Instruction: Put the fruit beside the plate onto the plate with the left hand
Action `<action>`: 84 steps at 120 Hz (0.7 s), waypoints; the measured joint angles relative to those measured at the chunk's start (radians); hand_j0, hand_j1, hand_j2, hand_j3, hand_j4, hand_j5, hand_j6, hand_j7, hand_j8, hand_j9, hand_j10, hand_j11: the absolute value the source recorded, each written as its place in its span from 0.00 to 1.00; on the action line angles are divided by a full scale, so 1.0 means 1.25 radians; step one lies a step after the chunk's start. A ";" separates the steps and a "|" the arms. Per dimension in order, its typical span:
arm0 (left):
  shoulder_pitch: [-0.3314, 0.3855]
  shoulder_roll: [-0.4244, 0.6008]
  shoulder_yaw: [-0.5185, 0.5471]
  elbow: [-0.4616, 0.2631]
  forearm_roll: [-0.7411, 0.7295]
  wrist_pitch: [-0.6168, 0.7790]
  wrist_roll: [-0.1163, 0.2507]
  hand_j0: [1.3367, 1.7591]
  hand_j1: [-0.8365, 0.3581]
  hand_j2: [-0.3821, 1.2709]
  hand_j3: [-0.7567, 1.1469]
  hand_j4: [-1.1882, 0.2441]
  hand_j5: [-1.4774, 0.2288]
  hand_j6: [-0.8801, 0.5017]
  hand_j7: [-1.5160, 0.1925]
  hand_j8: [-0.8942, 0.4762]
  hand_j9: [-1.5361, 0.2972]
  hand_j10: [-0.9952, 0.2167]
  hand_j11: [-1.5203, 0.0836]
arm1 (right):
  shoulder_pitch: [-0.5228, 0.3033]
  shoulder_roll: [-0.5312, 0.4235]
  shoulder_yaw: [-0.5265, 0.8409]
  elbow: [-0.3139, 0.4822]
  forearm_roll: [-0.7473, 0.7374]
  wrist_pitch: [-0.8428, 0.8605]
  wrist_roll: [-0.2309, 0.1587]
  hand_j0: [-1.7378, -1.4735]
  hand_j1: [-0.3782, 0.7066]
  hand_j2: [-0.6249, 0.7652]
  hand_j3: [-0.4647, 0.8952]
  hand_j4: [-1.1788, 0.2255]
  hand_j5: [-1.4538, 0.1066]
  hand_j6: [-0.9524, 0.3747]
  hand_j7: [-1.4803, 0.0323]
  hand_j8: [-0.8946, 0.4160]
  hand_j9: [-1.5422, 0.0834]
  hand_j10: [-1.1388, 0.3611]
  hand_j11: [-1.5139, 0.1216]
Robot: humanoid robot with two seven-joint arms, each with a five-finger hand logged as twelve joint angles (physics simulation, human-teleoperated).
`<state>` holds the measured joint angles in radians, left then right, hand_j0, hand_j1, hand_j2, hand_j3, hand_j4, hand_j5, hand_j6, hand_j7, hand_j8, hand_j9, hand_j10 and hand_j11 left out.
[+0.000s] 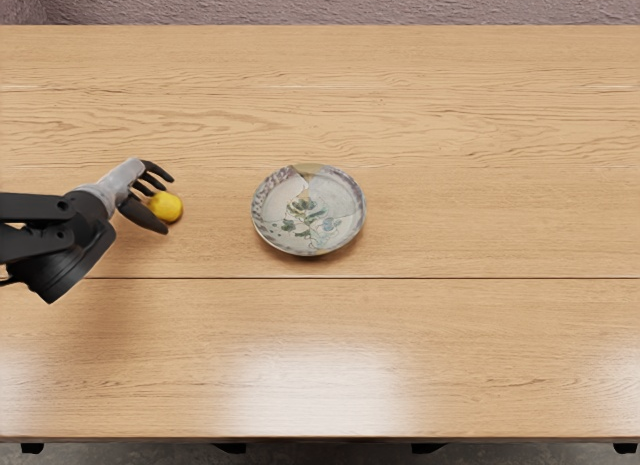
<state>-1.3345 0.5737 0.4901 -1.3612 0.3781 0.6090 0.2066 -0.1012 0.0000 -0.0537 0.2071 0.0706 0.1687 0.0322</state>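
Observation:
A small yellow fruit (166, 206) lies on the wooden table to the left of the plate. The plate (308, 209) is round, pale, with a green and blue floral pattern, and nothing lies on it. My left hand (150, 195) comes in from the left edge and sits right at the fruit. Its dark fingers (157, 171) are spread around the fruit's left side, above and below it, not closed on it. The fruit rests on the table about a hand's width from the plate's rim.
The wooden table (450, 335) spans the whole view, with its front edge at the bottom. A textured wall runs along the far edge. My left forearm (50, 240) is dark and bulky at the left edge.

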 joint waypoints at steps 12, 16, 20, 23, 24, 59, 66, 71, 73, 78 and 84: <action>0.000 -0.001 0.000 0.003 0.002 -0.015 0.001 0.76 0.49 0.30 0.40 0.48 0.48 0.31 0.51 0.29 0.48 0.41 0.54 | 0.000 0.000 0.000 0.000 0.000 0.000 0.000 0.30 0.04 0.45 0.34 0.83 0.93 0.71 0.97 0.68 0.94 0.75 0.92; 0.000 -0.001 0.000 0.003 0.004 -0.024 0.002 0.76 0.46 0.30 0.40 0.45 0.47 0.31 0.49 0.28 0.46 0.38 0.52 | 0.000 0.000 0.000 0.000 0.000 0.000 0.000 0.30 0.04 0.45 0.34 0.83 0.93 0.71 0.97 0.68 0.94 0.75 0.92; -0.001 -0.002 0.000 0.004 0.005 -0.032 0.003 0.76 0.45 0.32 0.40 0.43 0.45 0.32 0.47 0.29 0.44 0.36 0.50 | 0.000 0.000 0.000 0.000 0.000 0.000 0.000 0.30 0.04 0.45 0.34 0.83 0.93 0.71 0.97 0.68 0.94 0.75 0.92; -0.003 -0.003 0.000 0.004 0.005 -0.037 0.004 0.76 0.45 0.34 0.40 0.42 0.44 0.33 0.46 0.29 0.43 0.35 0.48 | 0.000 0.000 0.000 0.000 0.000 0.000 0.000 0.30 0.04 0.45 0.34 0.83 0.93 0.71 0.97 0.68 0.94 0.75 0.92; -0.003 -0.004 0.000 0.004 0.005 -0.039 0.004 0.76 0.44 0.34 0.40 0.42 0.44 0.33 0.45 0.29 0.43 0.34 0.48 | 0.000 0.000 0.000 0.000 0.000 0.000 0.000 0.30 0.04 0.45 0.34 0.83 0.93 0.71 0.97 0.68 0.94 0.75 0.92; -0.003 0.000 -0.001 0.005 0.010 -0.073 0.007 0.75 0.47 0.46 0.40 0.29 0.34 0.29 0.34 0.25 0.31 0.22 0.35 | 0.000 0.000 0.000 0.000 0.000 0.000 0.000 0.30 0.04 0.45 0.34 0.83 0.93 0.71 0.97 0.68 0.94 0.75 0.92; -0.005 0.000 -0.001 0.005 0.010 -0.080 0.008 0.74 0.46 0.47 0.40 0.31 0.32 0.32 0.32 0.27 0.29 0.21 0.33 | 0.000 0.000 0.000 0.000 0.000 0.000 0.000 0.30 0.04 0.45 0.34 0.83 0.93 0.71 0.97 0.68 0.94 0.75 0.92; -0.006 0.001 -0.001 0.005 0.008 -0.083 0.008 0.74 0.46 0.47 0.40 0.32 0.30 0.33 0.31 0.28 0.28 0.20 0.31 | 0.000 0.000 0.000 0.000 0.000 0.000 0.000 0.30 0.04 0.45 0.34 0.83 0.93 0.71 0.97 0.68 0.94 0.75 0.92; -0.006 0.001 -0.001 0.005 0.007 -0.085 0.007 0.74 0.45 0.47 0.40 0.33 0.30 0.34 0.31 0.29 0.28 0.19 0.31 | 0.000 0.000 0.000 0.000 0.000 0.000 0.000 0.30 0.04 0.45 0.34 0.83 0.93 0.71 0.97 0.68 0.94 0.75 0.92; -0.015 0.000 -0.001 0.004 0.002 -0.088 0.006 0.74 0.44 0.50 0.40 0.35 0.28 0.36 0.29 0.30 0.27 0.18 0.31 | 0.000 0.000 0.000 0.000 0.000 0.000 0.000 0.30 0.04 0.45 0.34 0.83 0.93 0.71 0.97 0.68 0.94 0.75 0.92; -0.023 -0.003 -0.002 0.003 -0.002 -0.091 0.004 0.75 0.42 0.53 0.40 0.38 0.26 0.38 0.28 0.31 0.27 0.18 0.30 | 0.000 0.000 0.000 0.000 0.000 0.000 0.000 0.30 0.04 0.45 0.34 0.83 0.93 0.71 0.97 0.68 0.94 0.75 0.92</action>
<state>-1.3629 0.5696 0.4874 -1.3569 0.3754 0.4949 0.2119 -0.1012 0.0000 -0.0537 0.2071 0.0706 0.1687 0.0322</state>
